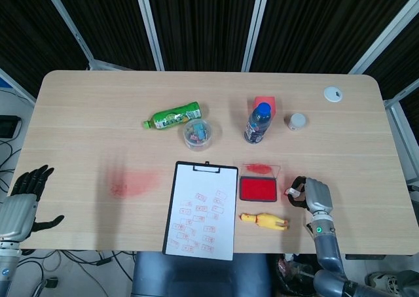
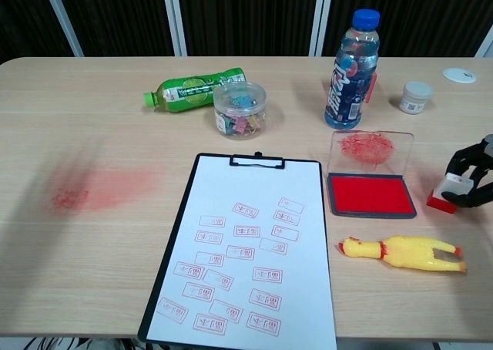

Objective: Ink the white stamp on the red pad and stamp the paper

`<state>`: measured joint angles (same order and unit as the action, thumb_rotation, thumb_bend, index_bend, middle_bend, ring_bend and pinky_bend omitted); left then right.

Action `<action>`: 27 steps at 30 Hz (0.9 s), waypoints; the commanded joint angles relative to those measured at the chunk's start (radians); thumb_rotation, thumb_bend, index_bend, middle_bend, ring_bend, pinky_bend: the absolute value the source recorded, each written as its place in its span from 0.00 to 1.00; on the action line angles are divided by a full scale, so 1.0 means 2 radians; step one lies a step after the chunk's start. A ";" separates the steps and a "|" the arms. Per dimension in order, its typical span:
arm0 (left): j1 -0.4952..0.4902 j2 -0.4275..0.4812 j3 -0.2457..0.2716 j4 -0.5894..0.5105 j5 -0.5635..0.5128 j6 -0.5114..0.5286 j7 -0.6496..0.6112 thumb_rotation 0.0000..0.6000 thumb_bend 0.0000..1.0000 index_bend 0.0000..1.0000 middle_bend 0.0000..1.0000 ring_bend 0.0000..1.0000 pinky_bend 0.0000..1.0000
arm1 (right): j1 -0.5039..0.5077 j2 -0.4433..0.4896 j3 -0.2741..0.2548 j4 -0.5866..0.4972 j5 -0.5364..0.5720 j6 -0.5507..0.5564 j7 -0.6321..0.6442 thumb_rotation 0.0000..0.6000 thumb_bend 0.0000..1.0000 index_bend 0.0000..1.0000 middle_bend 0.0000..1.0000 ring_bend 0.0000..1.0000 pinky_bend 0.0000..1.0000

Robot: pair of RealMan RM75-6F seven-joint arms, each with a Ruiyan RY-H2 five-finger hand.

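Observation:
The white stamp [image 2: 446, 193] with its red base stands on the table right of the red ink pad [image 2: 370, 194], whose clear lid [image 2: 371, 151] lies open behind it. My right hand [image 2: 474, 180] curls its fingers around the stamp from the right and grips it; in the head view the same right hand [image 1: 313, 195] sits beside the stamp [image 1: 292, 193]. The paper [image 2: 246, 246] on the black clipboard carries several red stamp marks. My left hand [image 1: 23, 202] hangs off the table's left front corner, fingers apart and holding nothing.
A yellow rubber chicken [image 2: 404, 252] lies in front of the pad. Behind stand a blue-capped bottle [image 2: 350, 68], a clear tub of clips [image 2: 240, 109], a lying green bottle [image 2: 196, 89] and a small white jar [image 2: 416, 97]. A red ink smear [image 2: 96, 188] stains the table's left.

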<state>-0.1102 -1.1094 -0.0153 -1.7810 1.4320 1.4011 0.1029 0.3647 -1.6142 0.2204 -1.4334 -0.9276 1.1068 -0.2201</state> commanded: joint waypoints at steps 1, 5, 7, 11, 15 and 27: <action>0.000 0.000 0.000 0.000 0.000 0.000 0.000 1.00 0.01 0.00 0.00 0.00 0.00 | 0.000 0.001 -0.001 0.000 0.001 -0.001 0.001 1.00 0.45 0.59 0.43 0.46 0.71; 0.000 0.000 0.000 0.000 0.000 0.000 0.000 1.00 0.01 0.00 0.00 0.00 0.00 | 0.001 0.002 -0.001 -0.001 0.002 -0.003 0.000 1.00 0.45 0.58 0.42 0.46 0.71; 0.000 0.000 0.000 0.000 0.000 0.000 0.001 1.00 0.01 0.00 0.00 0.00 0.00 | 0.001 0.002 -0.001 -0.002 0.002 -0.003 0.000 1.00 0.45 0.57 0.42 0.46 0.71; 0.000 0.000 0.000 -0.001 0.000 0.000 0.000 1.00 0.01 0.00 0.00 0.00 0.00 | 0.002 0.004 -0.002 -0.005 0.003 -0.005 -0.001 1.00 0.45 0.50 0.42 0.46 0.71; 0.000 0.000 0.000 0.000 0.000 0.000 0.000 1.00 0.01 0.00 0.00 0.00 0.00 | 0.002 0.005 -0.002 -0.006 0.004 -0.005 -0.001 1.00 0.45 0.43 0.42 0.46 0.71; 0.000 0.000 0.000 0.000 0.001 0.000 0.000 1.00 0.01 0.00 0.00 0.00 0.00 | 0.003 0.007 -0.003 -0.012 0.006 -0.004 -0.001 1.00 0.45 0.40 0.41 0.46 0.71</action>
<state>-0.1093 -1.1088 -0.0153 -1.7813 1.4335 1.4017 0.1032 0.3705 -1.5995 0.2139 -1.4565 -0.9166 1.0981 -0.2230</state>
